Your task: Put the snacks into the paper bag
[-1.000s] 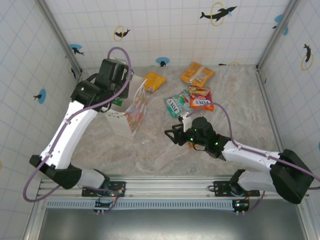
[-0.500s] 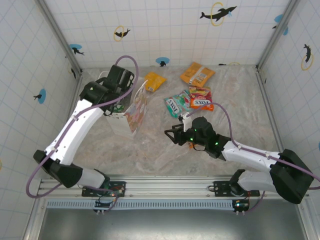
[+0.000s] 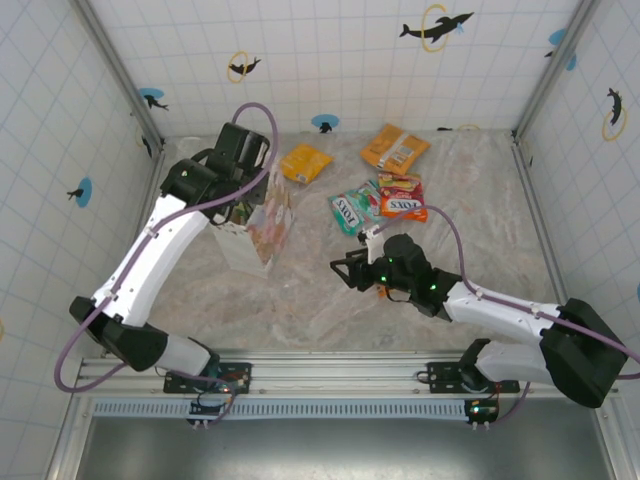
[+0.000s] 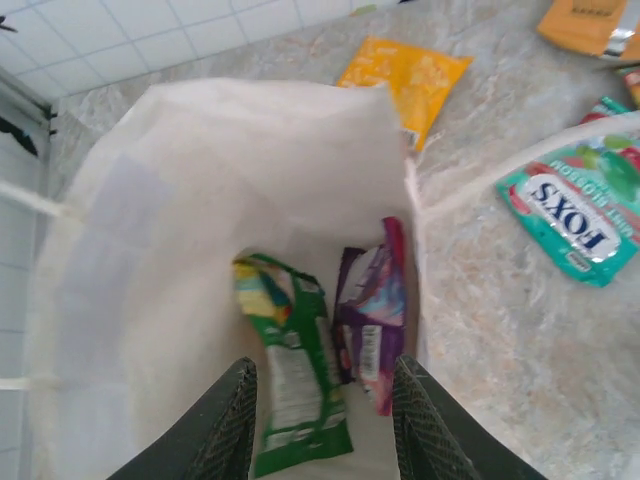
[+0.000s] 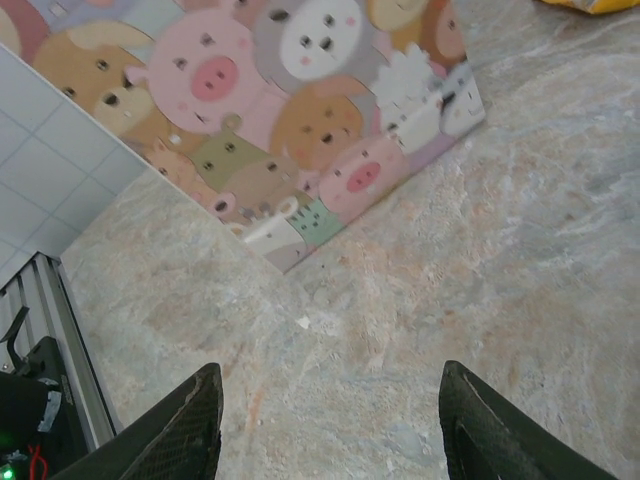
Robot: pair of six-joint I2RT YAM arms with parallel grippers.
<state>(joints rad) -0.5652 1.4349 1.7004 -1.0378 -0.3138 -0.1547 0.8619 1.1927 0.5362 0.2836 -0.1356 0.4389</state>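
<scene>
Release is the news here: the left hand (image 4: 322,378), which a second ago was nearly closed above the paper bag (image 3: 262,235), now has its fingers (image 4: 240,420) spread apart with nothing between them. It hangs directly over the bag's open mouth. Over that second the arm has dropped closer to the rim.

Down inside, the wrist view shows a green packet (image 4: 290,385) lying against the white inner wall. A purple packet (image 4: 370,320) sits just beside it, and the two are touching or nearly so. Judging by the timing of the opening, the green one is probably what was just let go. So two snacks count as delivered.

The bag stands on the left half of the counter (image 3: 330,300), its cartoon-animal side facing the right arm. Outside it, at least four snacks wait on the counter:
- an orange-yellow packet (image 3: 306,162) just beyond the bag's far rim
- a second orange packet (image 3: 394,147) farther back
- a teal FOXS packet (image 3: 352,208)
- a red-orange FOXS packet (image 3: 401,200), beside the teal one and touching it

The right hand (image 5: 330,400) has not shifted. It hovers low over bare counter near the bag's patterned side, fingers wide and empty, with the teal packet close behind it.

The task looks under halfway done. The left hand is free to lift clear and fetch the nearby orange-yellow packet.
</scene>
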